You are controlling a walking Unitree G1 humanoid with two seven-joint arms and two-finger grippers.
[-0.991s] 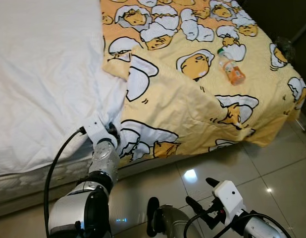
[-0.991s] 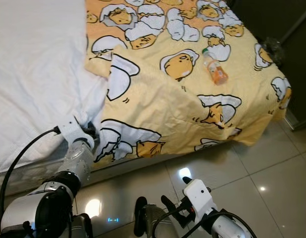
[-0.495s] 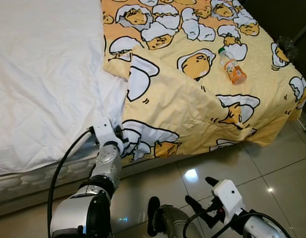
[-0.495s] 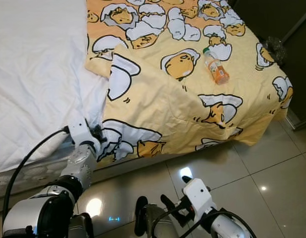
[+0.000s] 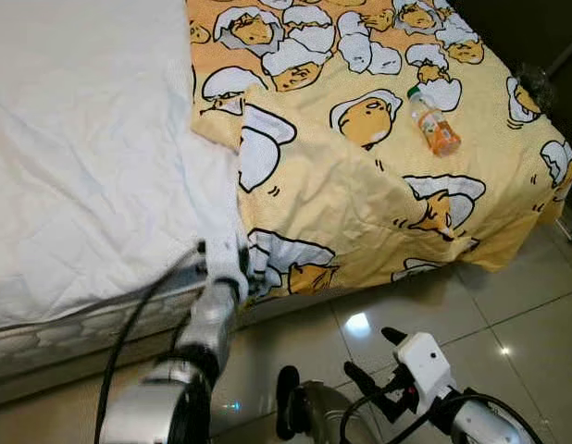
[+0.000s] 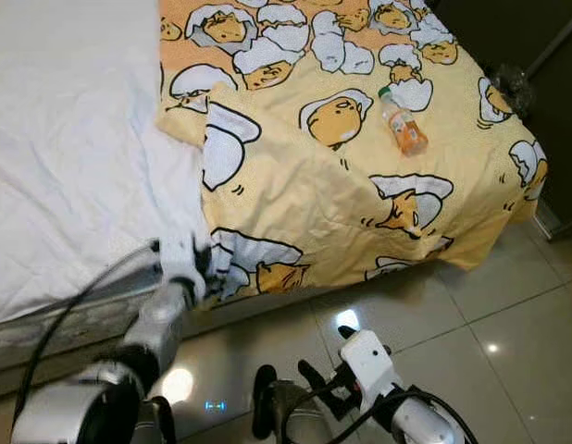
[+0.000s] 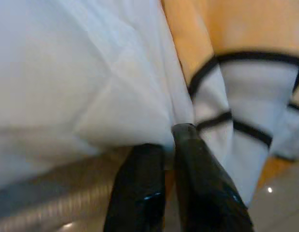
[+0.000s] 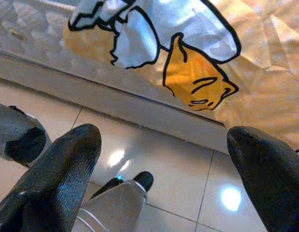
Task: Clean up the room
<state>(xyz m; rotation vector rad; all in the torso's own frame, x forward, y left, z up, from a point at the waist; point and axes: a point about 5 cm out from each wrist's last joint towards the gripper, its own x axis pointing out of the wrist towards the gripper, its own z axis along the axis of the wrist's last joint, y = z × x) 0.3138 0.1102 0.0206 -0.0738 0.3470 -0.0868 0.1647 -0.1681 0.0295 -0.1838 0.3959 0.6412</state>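
Note:
A yellow cartoon-print blanket (image 5: 360, 199) covers the right part of the bed, beside a bare white sheet (image 5: 82, 148). A small bottle with an orange label (image 5: 432, 120) lies on the blanket near the far right. My left gripper (image 7: 170, 137) is shut, its tips pressed into the fold where the sheet meets the blanket's hanging edge at the bed's side. In the eye view its blurred wrist (image 5: 226, 268) sits at that edge. My right gripper (image 5: 367, 356) hangs low over the tiled floor, open, with nothing between its fingers (image 8: 67, 164).
The mattress side (image 5: 73, 328) runs along the lower left. Glossy tiled floor (image 5: 508, 314) lies in front of the bed. Dark furniture (image 5: 545, 37) stands at the far right, past the bed's corner. My own leg (image 5: 309, 412) is below.
My left arm has slid to the right along the bed's side, from the white sheet to the blanket's hanging edge. The right arm has hardly moved.

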